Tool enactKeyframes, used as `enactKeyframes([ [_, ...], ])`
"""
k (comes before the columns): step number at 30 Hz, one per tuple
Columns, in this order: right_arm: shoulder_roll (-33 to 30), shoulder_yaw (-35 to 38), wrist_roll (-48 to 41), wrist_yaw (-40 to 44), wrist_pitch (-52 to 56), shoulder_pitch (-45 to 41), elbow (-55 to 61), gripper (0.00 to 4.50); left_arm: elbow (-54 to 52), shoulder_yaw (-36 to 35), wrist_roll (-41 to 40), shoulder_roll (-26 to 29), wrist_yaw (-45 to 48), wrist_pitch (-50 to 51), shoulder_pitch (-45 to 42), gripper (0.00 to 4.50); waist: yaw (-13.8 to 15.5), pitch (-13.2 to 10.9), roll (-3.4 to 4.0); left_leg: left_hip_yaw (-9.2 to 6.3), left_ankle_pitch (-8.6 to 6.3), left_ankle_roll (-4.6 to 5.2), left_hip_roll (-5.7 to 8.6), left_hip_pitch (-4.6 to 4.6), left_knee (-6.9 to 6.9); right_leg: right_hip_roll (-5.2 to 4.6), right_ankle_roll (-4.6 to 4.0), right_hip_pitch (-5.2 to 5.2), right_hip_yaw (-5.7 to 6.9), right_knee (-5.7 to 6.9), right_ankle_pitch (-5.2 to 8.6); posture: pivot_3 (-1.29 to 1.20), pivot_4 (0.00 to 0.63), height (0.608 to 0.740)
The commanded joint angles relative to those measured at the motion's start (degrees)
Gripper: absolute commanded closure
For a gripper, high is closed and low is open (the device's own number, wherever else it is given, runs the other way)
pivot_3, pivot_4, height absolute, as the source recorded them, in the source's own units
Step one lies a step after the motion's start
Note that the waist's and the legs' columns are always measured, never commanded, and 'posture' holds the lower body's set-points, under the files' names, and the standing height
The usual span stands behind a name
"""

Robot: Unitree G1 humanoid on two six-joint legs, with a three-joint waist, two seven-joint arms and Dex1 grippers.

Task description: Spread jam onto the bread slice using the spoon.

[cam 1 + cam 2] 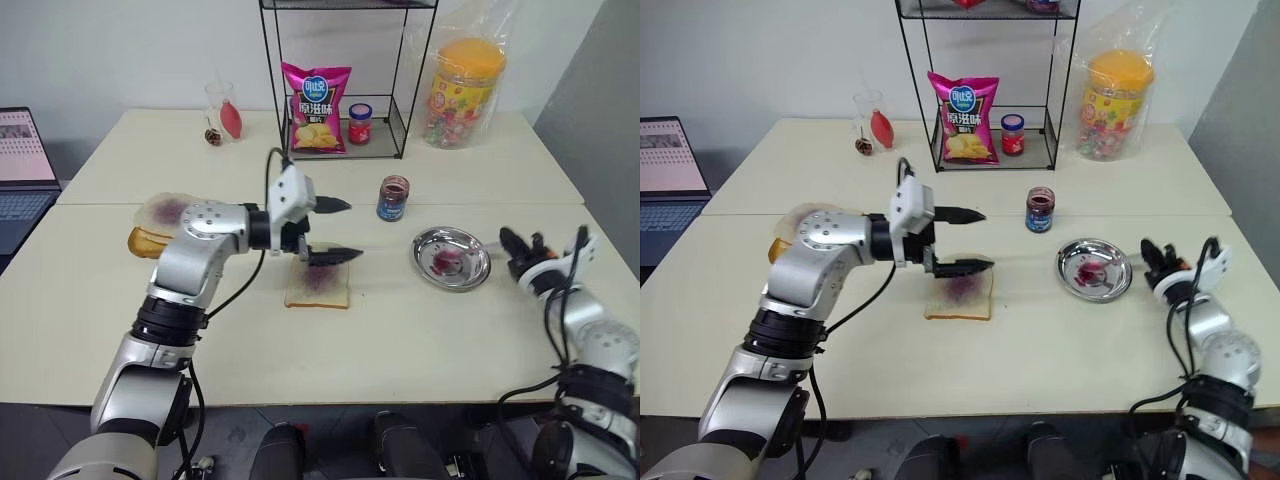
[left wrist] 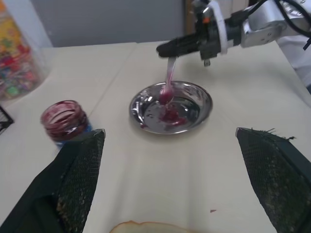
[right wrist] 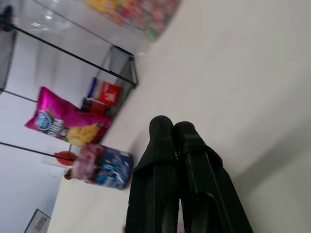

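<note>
My left tool (image 1: 334,231) hangs just above the single square white bread slice with a tan crust (image 1: 318,287), its two black fingers spread wide and holding nothing. That slice lies flat near the middle of the tabletop (image 1: 380,340), a purple-red smear at its centre. My right tool (image 2: 167,48) is over by the right edge of the tabletop, fingers pressed together on the thin handle of the small slim silver metal spoon (image 2: 168,83). The spoon hangs down from it, and its jam-smeared bowl is low over the round shallow metal dish (image 1: 451,257) — whether the bowl touches the dish I can't quite tell from the left wrist view. The dish has red smears inside it.

The dark purple-red jam sits in a small clear glass jar with a bluish band (image 1: 393,198), lid off, standing on the tabletop between the bread slice and the black wire rack (image 1: 345,75) — nearer the far edge than the dish. In the rack stand a pink crisp bag (image 1: 316,108) and a small blue-lidded jar (image 1: 360,124). A stack of bread slices with a purple patch (image 1: 160,224) lies toward the left edge.
</note>
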State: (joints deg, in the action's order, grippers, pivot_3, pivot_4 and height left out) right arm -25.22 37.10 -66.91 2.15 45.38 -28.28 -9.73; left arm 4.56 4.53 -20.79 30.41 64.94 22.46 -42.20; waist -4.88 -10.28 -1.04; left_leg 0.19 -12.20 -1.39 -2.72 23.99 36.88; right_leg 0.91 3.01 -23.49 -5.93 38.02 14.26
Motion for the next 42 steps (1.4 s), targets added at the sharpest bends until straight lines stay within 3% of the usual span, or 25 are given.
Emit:
enactKeyframes([
  [1,-3.95,-0.59,-2.67,-2.08,2.58,-8.68,2.07,4.45,-1.4,-5.32,-4.77,-1.28,-4.5,4.45,-0.89,0.0,0.0,0.0,0.0,-0.01,0.0,0.0,-0.01,0.0,-0.04,0.01,-0.01,-0.02,0.01,0.01,0.01,0.0,0.15,0.74],
  [6,-6.05,-7.45,4.41,-0.58,0.93,-22.62,-4.35,4.45,-1.09,-6.22,-3.61,-3.57,-9.74,3.06,-0.14,0.0,0.08,-0.11,0.11,0.02,0.0,0.0,0.01,0.02,-0.02,-0.01,-0.06,-0.04,0.0,0.02,0.03,0.0,0.15,0.74],
  [8,-4.72,-14.04,12.0,2.51,-2.87,-27.35,-7.98,4.45,-0.79,-6.43,-3.34,-5.92,-13.12,2.21,0.39,0.0,0.09,-0.11,0.11,-0.01,0.0,0.0,0.01,0.03,-0.05,-0.01,-0.06,-0.03,0.05,-0.03,0.04,0.0,0.15,0.74],
  [15,-2.91,-27.56,30.98,14.0,-15.8,-33.1,-18.89,4.45,-4.25,-6.27,-3.07,-8.04,-17.48,2.23,3.86,0.0,0.45,-0.11,0.11,-0.04,0.0,0.0,0.02,0.28,-0.09,-0.04,-0.06,-0.2,0.12,-0.04,0.08,0.0,0.15,0.74],
  [19,-0.84,-29.02,36.44,16.65,-21.45,-35.35,-25.08,4.45,-6.43,-6.69,-3.38,-7.71,-19.29,2.85,6.45,0.0,0.47,-0.11,0.11,-0.01,0.0,0.0,0.05,0.86,0.01,-0.11,-0.28,-0.78,0.12,0.02,-0.09,0.0,0.15,0.74],
  [31,1.15,-31.12,46.28,23.13,-29.66,-37.72,-31.58,4.45,-9.86,-6.53,-4.25,-8.14,-22.05,4.17,9.08,0.0,0.75,-0.11,0.11,-0.08,0.0,-0.01,0.04,0.84,0.0,-0.11,-0.29,-0.75,0.23,0.07,-0.1,0.0,0.15,0.74],
  [37,2.06,-35.98,53.51,27.45,-36.25,-35.49,-31.7,4.45,-9.24,-6.63,-4.3,-7.86,-21.85,3.95,8.7,0.0,0.72,-0.11,0.11,-0.07,0.0,0.0,0.04,0.83,0.0,-0.1,-0.29,-0.76,0.22,0.08,-0.1,0.0,0.15,0.74],
  [42,3.42,-35.2,54.78,27.28,-37.08,-34.43,-33.06,4.45,-9.43,-6.38,-4.18,-7.95,-21.89,3.85,8.8,0.0,0.75,-0.11,0.11,-0.09,0.0,-0.01,0.04,0.82,0.01,-0.11,-0.3,-0.74,0.23,0.1,-0.1,0.0,0.15,0.74],
])
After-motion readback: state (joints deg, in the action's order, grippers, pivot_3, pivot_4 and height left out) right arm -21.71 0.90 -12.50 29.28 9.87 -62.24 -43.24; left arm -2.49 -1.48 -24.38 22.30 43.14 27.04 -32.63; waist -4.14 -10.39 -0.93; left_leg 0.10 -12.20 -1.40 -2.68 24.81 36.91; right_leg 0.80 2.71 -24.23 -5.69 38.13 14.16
